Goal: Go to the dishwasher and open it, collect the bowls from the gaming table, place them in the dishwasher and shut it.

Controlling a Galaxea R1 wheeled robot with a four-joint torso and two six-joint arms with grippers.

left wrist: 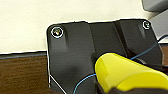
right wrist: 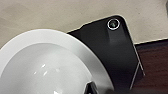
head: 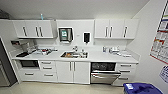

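Kitchenette wall [head: 75, 32] stood before me, and the dishwasher [head: 103, 73] under the counter [head: 100, 58] had its door partly down. At my right wrist was a white bowl [right wrist: 45, 67], at my left a yellow cup [left wrist: 125, 73]; whether either pincer gripped, I could not tell. A half-open door could catch a bowl's rim, I judged.

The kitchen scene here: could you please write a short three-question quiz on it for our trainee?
1. True or false: the dishwasher door is fully shut.
2. Which item shows large in the right wrist view? A) a white bowl B) a red mug C) a green plate
3. Fill in: in the left wrist view, the rounded object is coloured ____.

Key: 1 false, the door hangs partly open with the dark inside showing; 2 A; 3 yellow.
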